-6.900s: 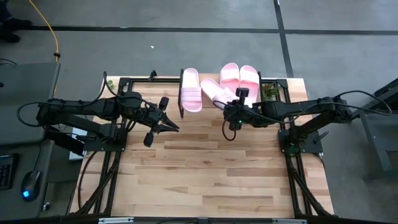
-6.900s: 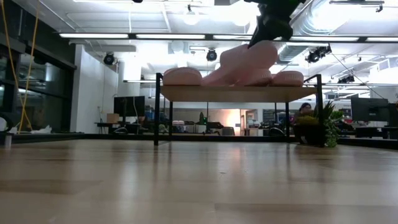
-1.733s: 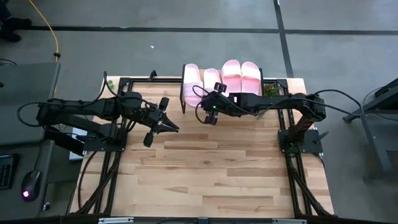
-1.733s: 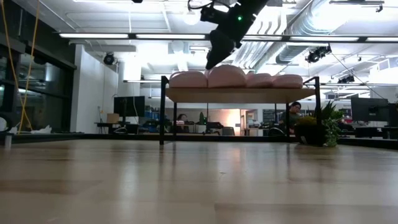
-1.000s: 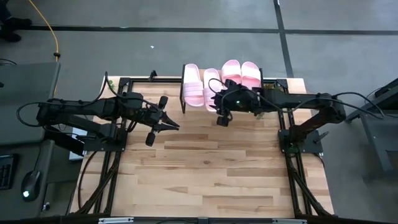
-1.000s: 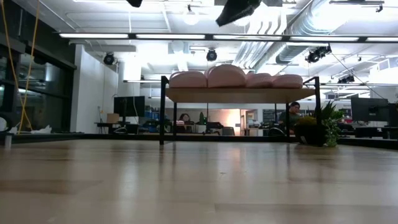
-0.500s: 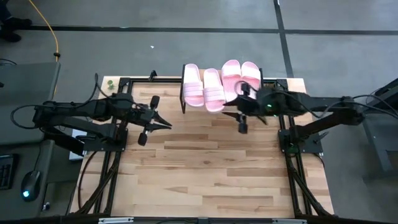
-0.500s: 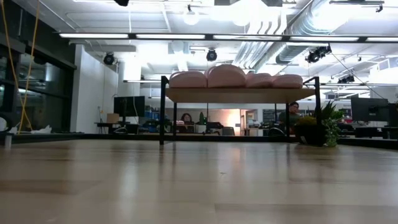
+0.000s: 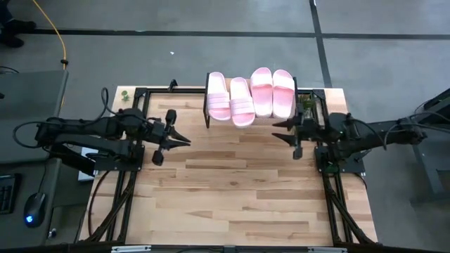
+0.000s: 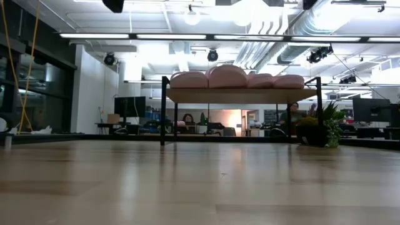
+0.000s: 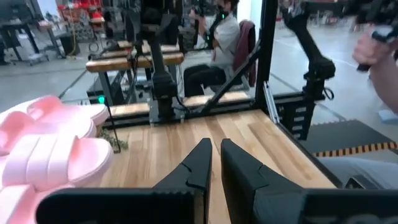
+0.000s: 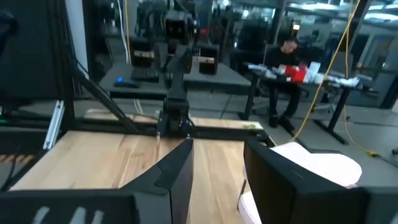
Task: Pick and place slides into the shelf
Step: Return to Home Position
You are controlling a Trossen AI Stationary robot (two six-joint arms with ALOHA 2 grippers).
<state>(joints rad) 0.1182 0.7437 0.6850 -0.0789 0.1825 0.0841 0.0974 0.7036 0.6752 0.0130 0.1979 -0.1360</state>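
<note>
Several pale pink slides (image 9: 241,102) lie side by side on the shelf (image 10: 240,94) at the table's far edge, soles on its board; they also show in the low view (image 10: 227,76) and the left wrist view (image 11: 50,146). My left gripper (image 9: 184,139) hovers over the table's left part, shut, pointing toward the right edge. My right gripper (image 9: 276,131) hovers near the right edge, just in front of the shelf's right end. It points toward the left edge, open, with nothing between its fingers (image 12: 180,168). One slide (image 12: 311,168) shows beside them.
A small potted plant (image 9: 305,105) stands at the shelf's right end. Black frame rails (image 9: 130,176) run along both sides of the table. Bare wooden tabletop (image 9: 232,190) stretches from the shelf to the near edge. People sit at desks in the room beyond (image 12: 286,50).
My right gripper has drawn back from above the slides toward the table's right edge and tipped up to level, its fingers wider apart than before. My left gripper has drawn back a little toward the left edge. A slide that lay askew now lies straight beside the others on the shelf.
</note>
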